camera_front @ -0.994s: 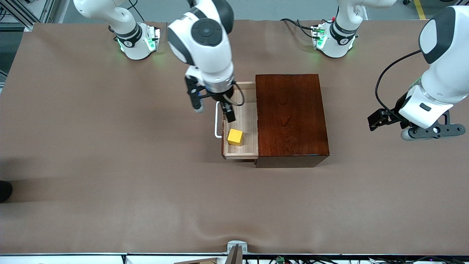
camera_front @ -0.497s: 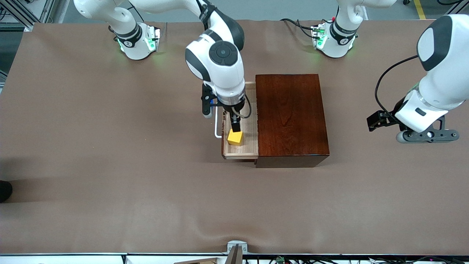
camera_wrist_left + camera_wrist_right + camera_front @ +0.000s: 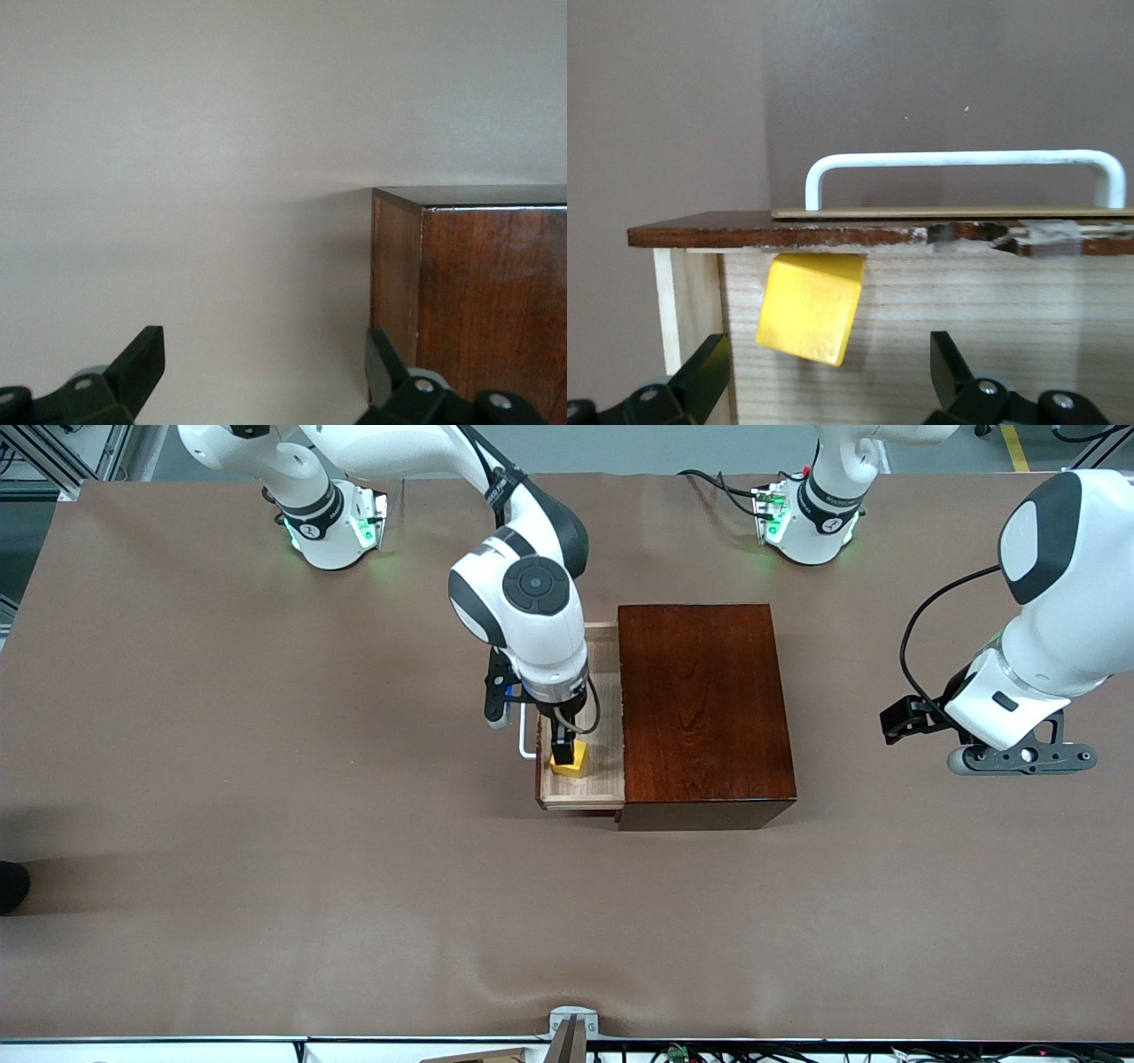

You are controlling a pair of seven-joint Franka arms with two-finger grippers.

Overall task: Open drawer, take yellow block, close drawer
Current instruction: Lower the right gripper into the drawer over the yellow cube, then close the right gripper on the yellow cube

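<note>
The drawer [image 3: 602, 779] is pulled out of the dark reddish-brown box [image 3: 700, 708] toward the right arm's end, its white handle [image 3: 524, 737] leading. The yellow block [image 3: 578, 763] lies on the drawer's pale floor near the corner closest to the front camera. My right gripper [image 3: 565, 749] is open and still above the drawer, right over the block. In the right wrist view the block [image 3: 811, 305] sits tilted against the drawer front, just ahead of the open right gripper [image 3: 828, 372], under the handle [image 3: 966, 164]. My left gripper [image 3: 1021, 759] waits, open and empty.
The left gripper [image 3: 263, 367] hangs over bare brown table at the left arm's end, beside the box [image 3: 487, 292]. The drawer's walls [image 3: 682, 301] stand close around the block.
My right gripper has come down along the drawer toward the front camera and now sits over the yellow block. The left arm has shifted slightly.
</note>
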